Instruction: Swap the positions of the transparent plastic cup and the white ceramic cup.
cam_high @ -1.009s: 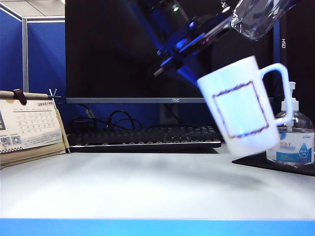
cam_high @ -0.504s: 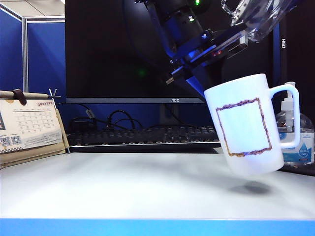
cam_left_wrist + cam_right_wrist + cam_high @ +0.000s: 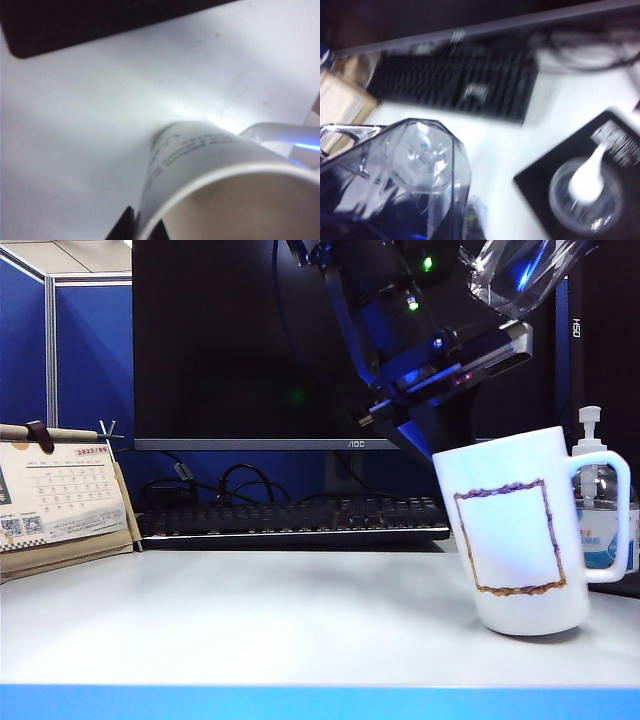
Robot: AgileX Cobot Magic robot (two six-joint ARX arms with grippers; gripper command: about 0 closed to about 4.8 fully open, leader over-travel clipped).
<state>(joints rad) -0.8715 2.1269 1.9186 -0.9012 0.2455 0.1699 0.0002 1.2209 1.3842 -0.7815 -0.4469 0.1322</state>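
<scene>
Two grippers, each clamped on a cup.
I see the left gripper (image 3: 145, 227) pinching the white ceramic cup (image 3: 520, 535) on the table; the right gripper (image 3: 350, 220) holds the transparent plastic cup (image 3: 520, 275) aloft.

We see the left gripper (image 3: 142, 227) clamped on the white ceramic cup's (image 3: 520, 530) rim, low over the table. The right gripper, apparently closed, holds the transparent plastic cup (image 3: 400, 175) aloft.

Left wrist cam | white ceramic cup (image 3: 210, 165) fills lower frame, open mouth toward lens, handle (image 3: 280, 134) to one side, grey print on wall | left tool (image 3: 142, 231) clamped on rim, dark finger (image 3: 121, 227) outside | white bench (image 3: 90, 100) beneath | dark slab (image 3: 75, 22) at far edge
</scene>
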